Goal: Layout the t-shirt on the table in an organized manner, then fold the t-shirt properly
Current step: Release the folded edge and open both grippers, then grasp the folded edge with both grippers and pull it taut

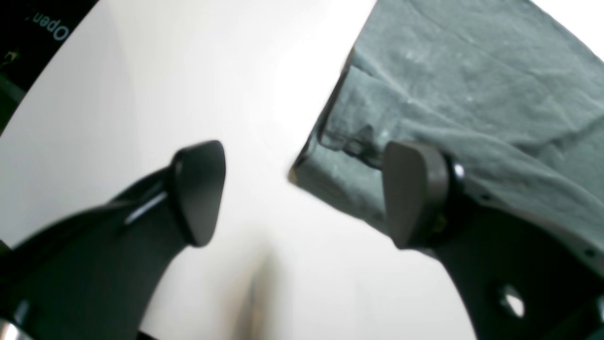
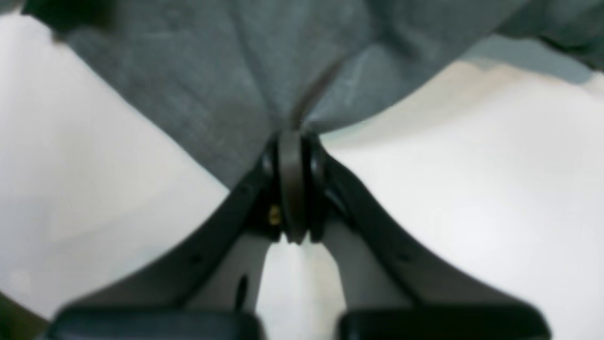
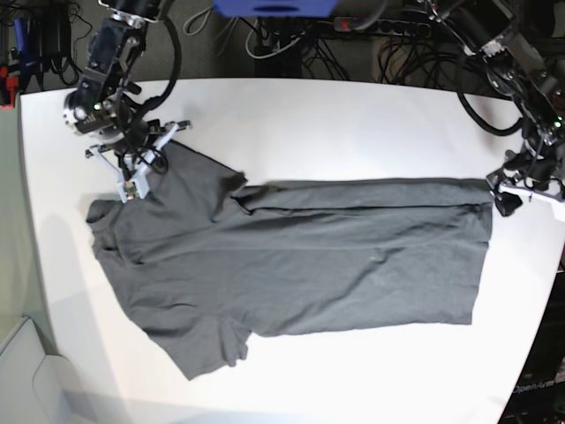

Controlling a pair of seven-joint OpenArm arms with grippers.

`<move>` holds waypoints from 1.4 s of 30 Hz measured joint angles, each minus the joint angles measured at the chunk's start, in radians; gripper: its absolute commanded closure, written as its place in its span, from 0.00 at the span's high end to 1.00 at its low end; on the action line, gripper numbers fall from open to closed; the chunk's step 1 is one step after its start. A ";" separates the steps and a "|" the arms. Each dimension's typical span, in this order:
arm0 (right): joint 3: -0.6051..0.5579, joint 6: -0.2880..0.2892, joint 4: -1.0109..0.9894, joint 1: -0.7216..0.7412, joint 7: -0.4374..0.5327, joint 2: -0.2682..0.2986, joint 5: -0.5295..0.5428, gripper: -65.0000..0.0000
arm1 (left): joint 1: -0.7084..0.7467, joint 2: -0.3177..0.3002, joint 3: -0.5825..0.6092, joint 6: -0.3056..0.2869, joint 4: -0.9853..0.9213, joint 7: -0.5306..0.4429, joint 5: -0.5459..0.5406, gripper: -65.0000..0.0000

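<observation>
t-shirt: the dark grey t-shirt [image 3: 291, 261] lies spread on the white table [image 3: 353, 124], lengthwise across the base view, neck end toward that view's left and hem toward its right
sleeves: one sleeve points toward the table's far edge near the right gripper, the other toward the near edge; both lie rumpled
body: mostly flat, with long shallow creases along its length and a folded ridge along the far side
hem: a roughly straight edge at the base view's right, its far corner just beside the left gripper
right gripper: the right gripper [image 2: 292, 141] has its pads pressed together, clamped on a pinch of the t-shirt [image 2: 226, 85] at the far sleeve and shoulder; the cloth fans out from the tips
left gripper: the left gripper [image 1: 302, 193] stands with its fingers [image 1: 198, 189] apart, holding nothing; one pad is over bare table [image 1: 165, 94], the other overlaps the corner of the t-shirt [image 1: 472, 94], and touch cannot be told
surroundings: dark cables and equipment lie beyond the far edge of the table
</observation>
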 measured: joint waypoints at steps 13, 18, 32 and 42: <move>0.000 -0.002 0.055 0.294 -0.002 0.002 0.005 0.00 | 0.016 0.000 -0.022 0.000 0.072 0.008 0.000 0.78; -0.001 -0.002 -0.071 0.349 0.007 0.038 0.009 0.00 | 0.016 0.000 -0.066 0.000 0.072 0.009 0.003 0.78; 0.008 -0.003 -0.141 0.347 0.006 0.095 0.005 0.16 | 0.006 -0.002 -0.080 0.000 0.069 0.008 0.001 0.78; 0.007 -0.003 -0.143 0.291 0.000 0.122 0.005 0.63 | -0.032 -0.014 -0.010 0.000 0.063 0.015 0.007 0.78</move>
